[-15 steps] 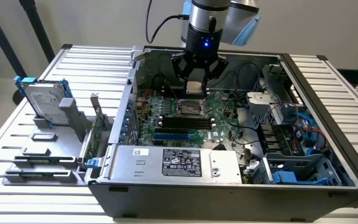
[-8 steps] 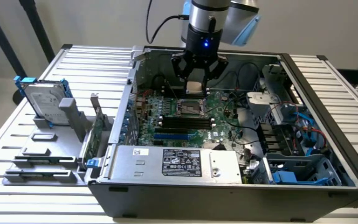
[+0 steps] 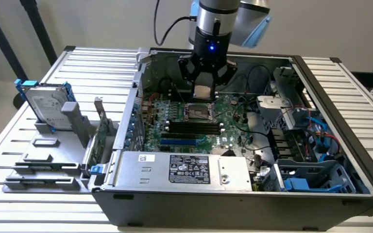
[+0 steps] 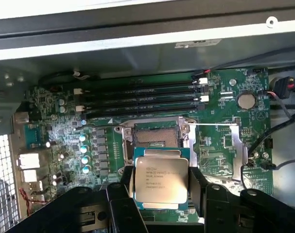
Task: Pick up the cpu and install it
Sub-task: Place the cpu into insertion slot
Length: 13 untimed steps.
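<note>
Now, cpu (image 4: 160, 182) pinched between the jaws, held level, over the open socket (image 4: 156, 134), green motherboard (image 4: 220, 114) beneath.

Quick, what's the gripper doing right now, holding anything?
Gripper: closed on the cpu, held over the motherboard near its open socket.

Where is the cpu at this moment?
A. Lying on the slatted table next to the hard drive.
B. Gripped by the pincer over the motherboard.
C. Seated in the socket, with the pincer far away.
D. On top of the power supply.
B: the pincer clamps the cpu by its edges over the motherboard, and the socket lies empty.
</note>
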Available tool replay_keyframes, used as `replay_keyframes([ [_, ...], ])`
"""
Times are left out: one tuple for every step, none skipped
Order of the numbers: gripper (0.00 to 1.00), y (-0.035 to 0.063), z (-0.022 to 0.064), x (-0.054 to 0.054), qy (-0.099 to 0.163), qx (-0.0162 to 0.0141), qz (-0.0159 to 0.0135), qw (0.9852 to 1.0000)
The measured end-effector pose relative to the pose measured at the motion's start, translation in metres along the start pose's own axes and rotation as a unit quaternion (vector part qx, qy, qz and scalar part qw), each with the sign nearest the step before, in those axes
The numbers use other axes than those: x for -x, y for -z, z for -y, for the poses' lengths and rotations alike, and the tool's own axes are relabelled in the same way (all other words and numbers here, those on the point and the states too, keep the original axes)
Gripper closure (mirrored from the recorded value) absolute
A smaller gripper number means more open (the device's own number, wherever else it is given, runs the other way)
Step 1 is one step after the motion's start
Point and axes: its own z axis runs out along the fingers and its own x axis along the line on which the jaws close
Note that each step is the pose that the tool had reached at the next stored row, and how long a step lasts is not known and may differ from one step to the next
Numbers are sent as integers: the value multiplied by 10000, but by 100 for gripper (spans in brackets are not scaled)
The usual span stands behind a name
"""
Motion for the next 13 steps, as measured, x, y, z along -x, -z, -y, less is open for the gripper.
replay_keyframes([
  [45,-5,0,0,-90,3,3,10000],
  [45,-11,0,1,-183,6,6,9998],
  [45,-16,0,1,-269,9,8,9996],
  [45,-22,1,1,-359,11,11,9994],
  [45,-28,1,1,-449,15,13,9990],
  [45,-34,1,1,-541,18,16,9985],
  [45,-41,1,2,-631,21,19,9980],
  [45,-47,1,2,-721,24,21,9974],
  [45,-54,1,2,-813,27,24,9967],
  [45,-60,2,2,-903,30,27,9959],
  [45,-67,2,2,-992,33,29,9951],
  [45,-73,2,3,-1081,35,32,9941],
  [45,-80,2,3,-1174,39,34,9931],
])
